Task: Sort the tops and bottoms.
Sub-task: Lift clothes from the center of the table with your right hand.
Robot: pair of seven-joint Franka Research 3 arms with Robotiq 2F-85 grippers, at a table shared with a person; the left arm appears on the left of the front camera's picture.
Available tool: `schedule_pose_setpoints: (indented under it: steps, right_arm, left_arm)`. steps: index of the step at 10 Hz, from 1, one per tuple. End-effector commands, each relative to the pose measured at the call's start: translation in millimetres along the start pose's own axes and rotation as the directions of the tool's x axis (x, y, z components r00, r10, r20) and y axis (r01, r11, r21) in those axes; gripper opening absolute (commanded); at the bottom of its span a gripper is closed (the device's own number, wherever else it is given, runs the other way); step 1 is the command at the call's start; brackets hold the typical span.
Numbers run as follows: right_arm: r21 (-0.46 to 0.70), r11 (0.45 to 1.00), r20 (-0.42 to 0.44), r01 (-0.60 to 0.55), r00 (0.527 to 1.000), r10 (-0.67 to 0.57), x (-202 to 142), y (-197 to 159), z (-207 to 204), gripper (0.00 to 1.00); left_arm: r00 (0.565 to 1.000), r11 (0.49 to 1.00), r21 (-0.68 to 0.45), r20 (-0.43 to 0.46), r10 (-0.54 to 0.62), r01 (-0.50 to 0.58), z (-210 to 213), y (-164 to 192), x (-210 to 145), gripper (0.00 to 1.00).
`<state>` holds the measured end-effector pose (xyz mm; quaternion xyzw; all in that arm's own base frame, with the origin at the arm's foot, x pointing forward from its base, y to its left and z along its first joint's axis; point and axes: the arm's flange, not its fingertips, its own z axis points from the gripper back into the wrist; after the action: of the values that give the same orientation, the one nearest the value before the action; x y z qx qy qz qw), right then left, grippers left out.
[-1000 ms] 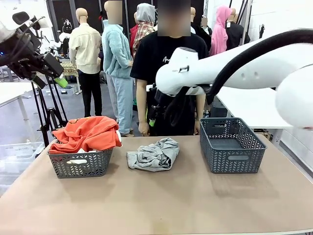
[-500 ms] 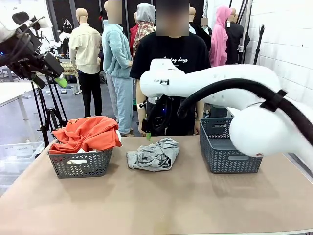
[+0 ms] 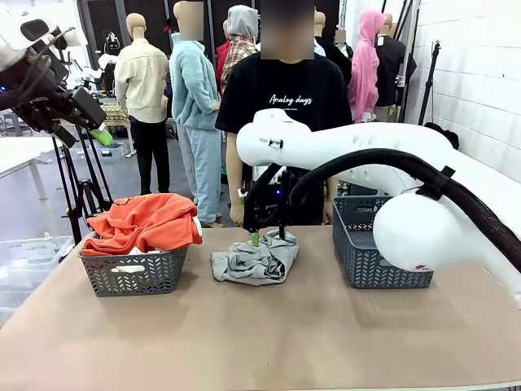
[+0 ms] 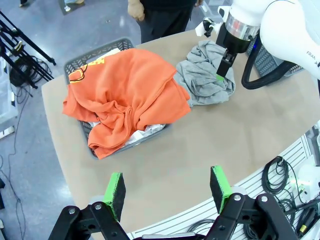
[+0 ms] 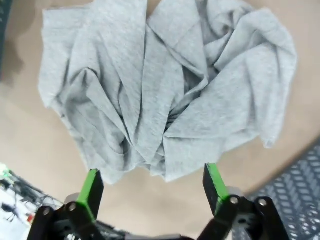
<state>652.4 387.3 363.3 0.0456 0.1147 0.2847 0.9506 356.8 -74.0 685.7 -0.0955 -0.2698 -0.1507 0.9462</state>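
Where spread right gripper [image 5: 150,187]: grey garment [image 5: 165,85]

Front view faces across the tan tabletop [image 3: 260,342]; both wrist views look down, sharing the crumpled light grey cloth garment [image 4: 205,80], right closest.

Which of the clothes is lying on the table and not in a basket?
The light grey garment. It lies crumpled on the bare table between the two baskets, while the orange-red garment is heaped in the left basket.
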Motion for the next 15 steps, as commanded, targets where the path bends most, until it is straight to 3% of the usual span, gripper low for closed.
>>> schedule_pose_setpoints:
  steps: [1, 3, 5, 6, 11, 15]
  right_arm:
    - [0.063, 0.998, -0.015, 0.014, 1.0, -0.013, 22, 7, -4, 1.0]
    - [-0.013, 0.999, 0.069, -0.039, 0.997, 0.04, 28, 13, -18, 1.0]
    - [-0.013, 0.999, 0.093, -0.035, 0.995, 0.036, 23, 14, -22, 1.0]
    - [-0.031, 0.998, 0.086, -0.045, 0.995, 0.048, 22, 15, -21, 0.89]
    - [-0.043, 0.999, 0.005, 0.002, 1.0, -0.001, 26, 2, -34, 0.0]
    - [-0.048, 0.998, -0.01, 0.031, 0.999, -0.032, 25, 0, -26, 0.0]
  left_arm:
    - [1.0, 1.0, -0.005, -0.004, 0.007, -0.007, 2, 0, -2, 0.88]
    - [1.0, 1.0, -0.005, -0.004, 0.007, -0.007, 2, 0, -2, 0.88]
    - [1.0, 1.0, -0.005, -0.004, 0.007, -0.007, 2, 0, -2, 0.88]
    - [1.0, 1.0, -0.005, -0.004, 0.007, -0.007, 2, 0, -2, 0.88]
    - [1.0, 1.0, -0.005, -0.004, 0.007, -0.007, 2, 0, -2, 0.88]
    - [1.0, 1.0, -0.005, -0.004, 0.007, -0.007, 2, 0, -2, 0.88]
